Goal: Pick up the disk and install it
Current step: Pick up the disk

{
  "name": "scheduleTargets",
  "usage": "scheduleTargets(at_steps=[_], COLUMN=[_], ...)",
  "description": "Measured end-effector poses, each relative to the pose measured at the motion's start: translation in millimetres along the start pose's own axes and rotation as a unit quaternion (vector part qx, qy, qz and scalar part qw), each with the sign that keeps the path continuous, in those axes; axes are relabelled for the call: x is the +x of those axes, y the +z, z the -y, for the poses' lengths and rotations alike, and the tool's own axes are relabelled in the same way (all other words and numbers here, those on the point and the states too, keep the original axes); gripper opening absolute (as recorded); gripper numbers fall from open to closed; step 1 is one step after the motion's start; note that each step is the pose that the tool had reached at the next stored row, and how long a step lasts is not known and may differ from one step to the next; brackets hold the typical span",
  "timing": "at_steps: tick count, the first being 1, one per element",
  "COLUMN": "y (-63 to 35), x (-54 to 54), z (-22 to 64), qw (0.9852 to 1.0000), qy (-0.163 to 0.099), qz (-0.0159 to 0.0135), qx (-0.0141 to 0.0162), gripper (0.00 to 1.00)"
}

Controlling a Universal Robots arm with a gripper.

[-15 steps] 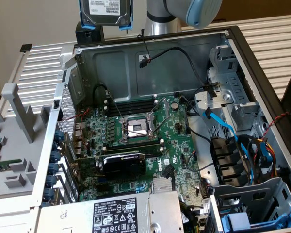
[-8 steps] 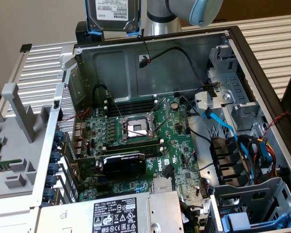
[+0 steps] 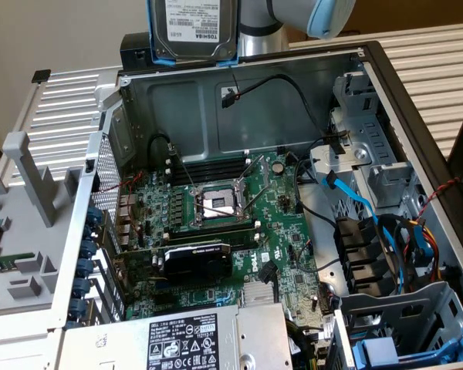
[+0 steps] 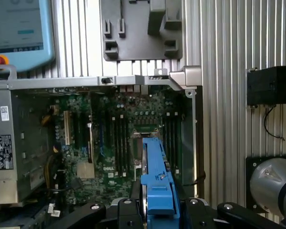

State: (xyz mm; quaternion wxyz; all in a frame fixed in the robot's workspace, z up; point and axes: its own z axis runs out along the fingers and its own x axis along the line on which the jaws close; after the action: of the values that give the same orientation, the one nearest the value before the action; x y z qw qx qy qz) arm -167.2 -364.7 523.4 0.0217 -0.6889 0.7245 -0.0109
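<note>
The disk is a silver hard drive with a white label in a bright blue carrier. It hangs in the air above the far wall of the open computer case, its label facing the exterior camera. In the wrist view the disk's blue carrier runs edge-on between the black fingers of my gripper, which is shut on it. Below it lies the motherboard. The arm's silver wrist rises behind the disk.
Inside the case are the motherboard with its processor socket, a black card and the grey power supply. Drive bays with blue cables line the exterior view's right. A teach pendant and a grey fixture lie outside.
</note>
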Motion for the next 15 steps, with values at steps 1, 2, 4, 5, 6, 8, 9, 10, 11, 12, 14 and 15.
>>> scheduleTargets(at_steps=[1,2,4,5,6,8,9,10,11,12,14,15], y=[-0.1,-0.2,-0.4,-0.4,-0.5,-0.6,-0.7,-0.8,-0.9,-0.9,-1.0,-1.0], x=[3.0,6.1,12.3,15.5,18.8,25.4,28.7,32.1,35.5,38.7,44.9,47.4], z=[2.3,4.4,7.5,8.8,9.9,12.1,13.1,14.2,15.3,16.4,18.6,19.9], qw=[1.0000,1.0000,1.0000,1.0000,1.0000,1.0000,1.0000,1.0000,1.0000,1.0000,1.0000,1.0000], qy=[0.000,0.000,0.000,0.000,0.000,0.000,0.000,0.000,0.000,0.000,0.000,0.000], qz=[0.0000,0.0000,0.0000,0.0000,0.0000,0.0000,0.0000,0.0000,0.0000,0.0000,0.0000,0.0000], qx=[0.0000,0.0000,0.0000,0.0000,0.0000,0.0000,0.0000,0.0000,0.0000,0.0000,0.0000,0.0000], gripper=[0.37,0.37,0.37,0.37,0.37,0.37,0.37,0.37,0.37,0.37,0.37,0.37])
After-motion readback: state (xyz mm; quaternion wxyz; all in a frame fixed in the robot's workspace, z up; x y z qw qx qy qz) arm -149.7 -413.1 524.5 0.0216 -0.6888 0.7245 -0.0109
